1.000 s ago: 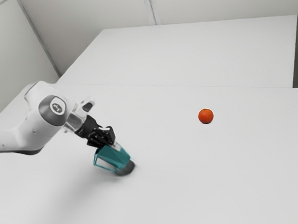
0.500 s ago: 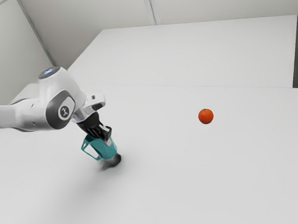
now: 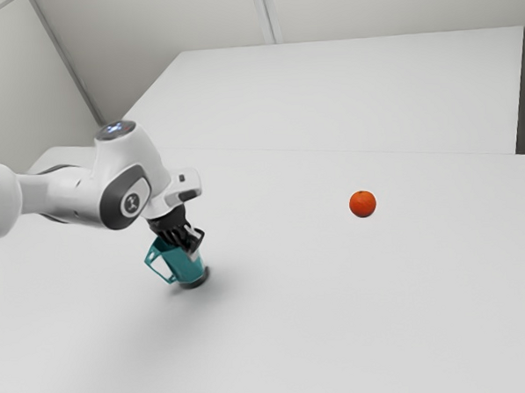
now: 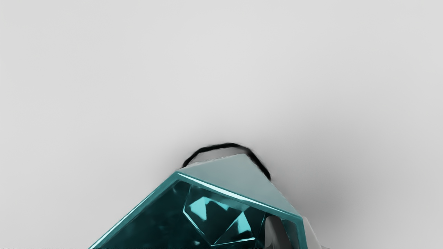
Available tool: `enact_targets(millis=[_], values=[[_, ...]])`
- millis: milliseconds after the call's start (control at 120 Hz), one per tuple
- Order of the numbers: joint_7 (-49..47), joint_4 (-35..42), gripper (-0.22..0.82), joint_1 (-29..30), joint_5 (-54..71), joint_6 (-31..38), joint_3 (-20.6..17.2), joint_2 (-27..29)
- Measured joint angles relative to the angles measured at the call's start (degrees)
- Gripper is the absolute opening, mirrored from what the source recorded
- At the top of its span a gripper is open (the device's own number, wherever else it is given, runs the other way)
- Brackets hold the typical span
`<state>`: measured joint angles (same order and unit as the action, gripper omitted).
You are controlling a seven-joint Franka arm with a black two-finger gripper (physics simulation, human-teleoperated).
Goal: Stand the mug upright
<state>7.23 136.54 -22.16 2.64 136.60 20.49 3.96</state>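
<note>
Mug (image 3: 183,264), teal, leaning slightly; inward from the left edge of table (image 3: 365,305) in the exterior view. Gripper (image 3: 194,249): clamped on mug's wall, one finger inside, presumably for levelling the base.

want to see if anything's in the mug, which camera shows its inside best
The wrist view, looking past the rim of the mug onto faceted inner walls, with one finger inside. The exterior view shows mainly its outer side, the opening partly behind the gripper.
</note>
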Motion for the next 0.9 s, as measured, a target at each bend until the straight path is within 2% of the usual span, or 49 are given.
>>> enact_targets(millis=[300, 483, 575, 717, 900], values=[[-1.74, -0.28, -0.17, 0.32, -0.34, 0.1, -0.06, -1.83], [-1.66, -0.67, 0.21, 0.11, -0.53, 0.01, 0.01, -1.79], [-1.58, -2.2, 0.35, 0.05, 1.02, -0.26, -0.13, -1.75], [-1.47, -3.9, 0.47, -0.44, 3.29, -0.99, -0.51, -1.15], [-1.38, -6.41, 0.55, -0.56, 4.12, -2.97, -0.58, -0.16]])
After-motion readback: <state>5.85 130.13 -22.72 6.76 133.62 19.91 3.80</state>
